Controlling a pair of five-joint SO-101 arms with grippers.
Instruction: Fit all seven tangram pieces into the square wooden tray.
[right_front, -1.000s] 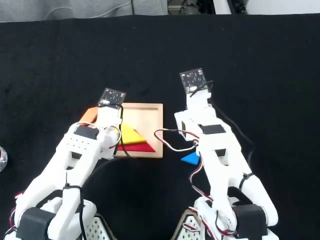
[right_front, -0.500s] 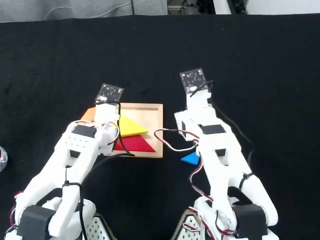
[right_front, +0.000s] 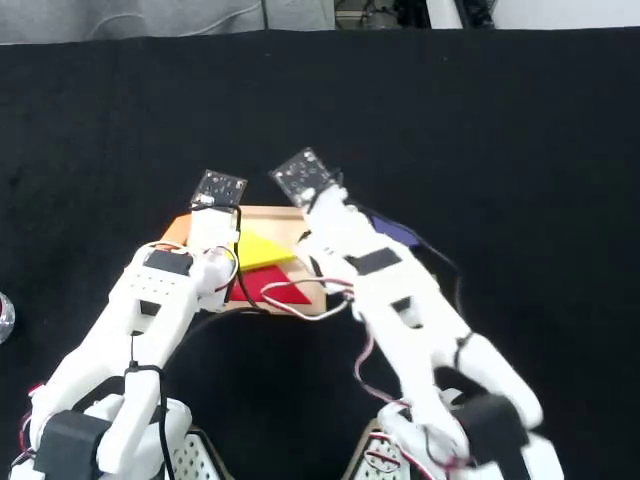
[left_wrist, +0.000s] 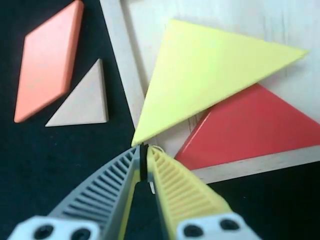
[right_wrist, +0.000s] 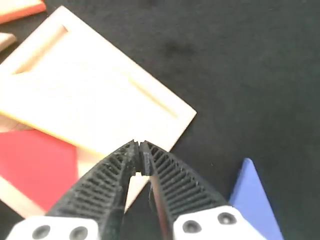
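1. Tray (right_front: 268, 212): square, wooden, on the black bench (right_front: 500, 120), between the 2 arms.
2. Yellow triangle (left_wrist: 205, 75): large, inside the tray, with 1 corner lying over the tray rim.
3. Red triangle (left_wrist: 250, 125): large, inside the tray against a rim, just beside the yellow triangle and touching its edge.
4. Orange parallelogram (left_wrist: 47, 60): on the bench outside the tray, near its rim.
5. Tan triangle (left_wrist: 85, 100): small, on the bench between the parallelogram and the tray rim, just beside both.
6. Blue piece (right_wrist: 252, 200): on the bench outside the tray, apart from its corner.
7. Left end effector (left_wrist: 144, 150): jaws pressed together and holding nothing, tips at the yellow triangle's overhanging corner.
8. Right end effector (right_wrist: 139, 145): jaws closed and holding nothing, tips over the tray's edge, red triangle to one side.
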